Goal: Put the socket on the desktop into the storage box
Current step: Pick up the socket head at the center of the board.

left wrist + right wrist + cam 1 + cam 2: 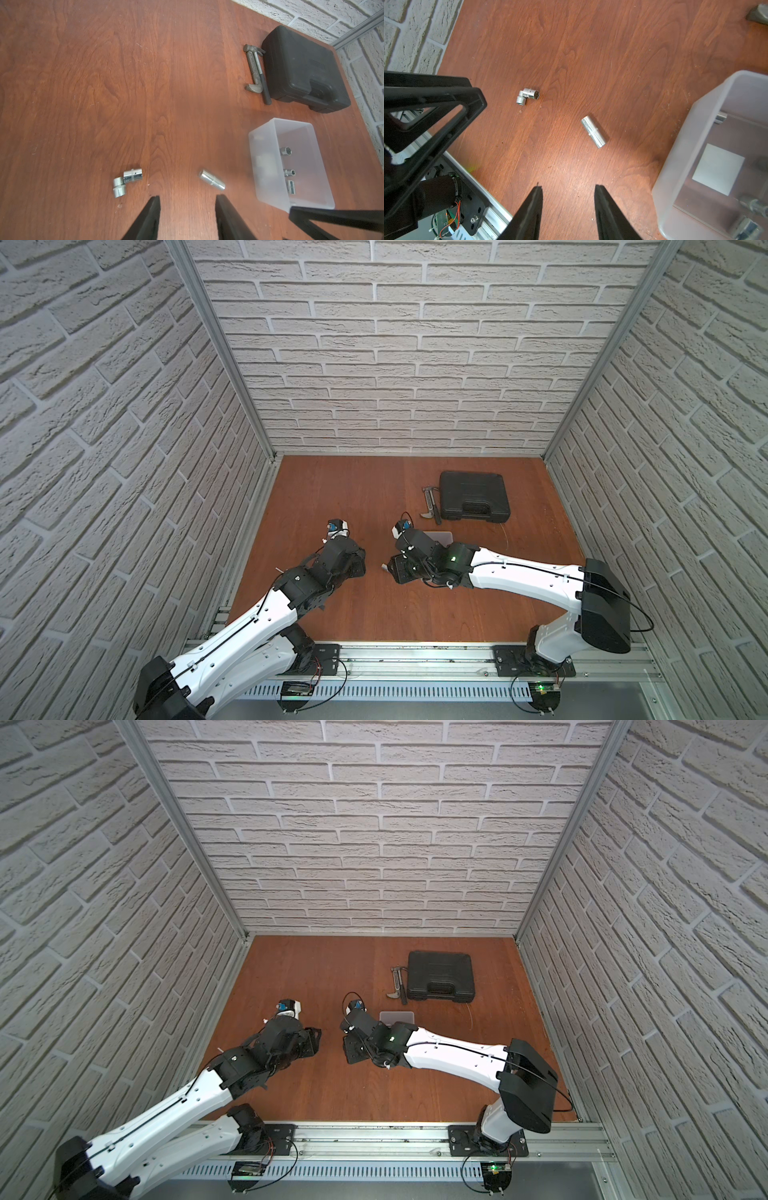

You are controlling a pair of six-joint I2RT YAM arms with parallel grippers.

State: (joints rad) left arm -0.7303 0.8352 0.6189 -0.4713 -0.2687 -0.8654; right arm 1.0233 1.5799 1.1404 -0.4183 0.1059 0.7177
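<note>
Left wrist view shows my left pincer (187,197) spread over the reddish-brown wood-grain desk (104,83), with nothing between its matte black fingers. Just ahead of it, on the box side, a long chrome cylindrical socket (212,180) with a stepped waist lies on its side. On the opposite side, two short chrome sockets (127,182) lie touching at an angle. Beyond the long socket stands the translucent greyish-white rectangular plastic storage box (268,166), holding three shiny sockets (286,150). Farther off, a steel hammer with a black grip (257,70) lies beside a black moulded plastic case with a handle (301,68).

Right wrist view shows my right pincer (568,187) spread and empty too. The long socket (593,132) lies ahead of it, and the box wall (685,135) is near its side. Only this view shows the white square (718,171) on the box floor and the hexagonal mouth of one short socket (527,96).

In a top view, my right arm hides most of the box (397,1017).
</note>
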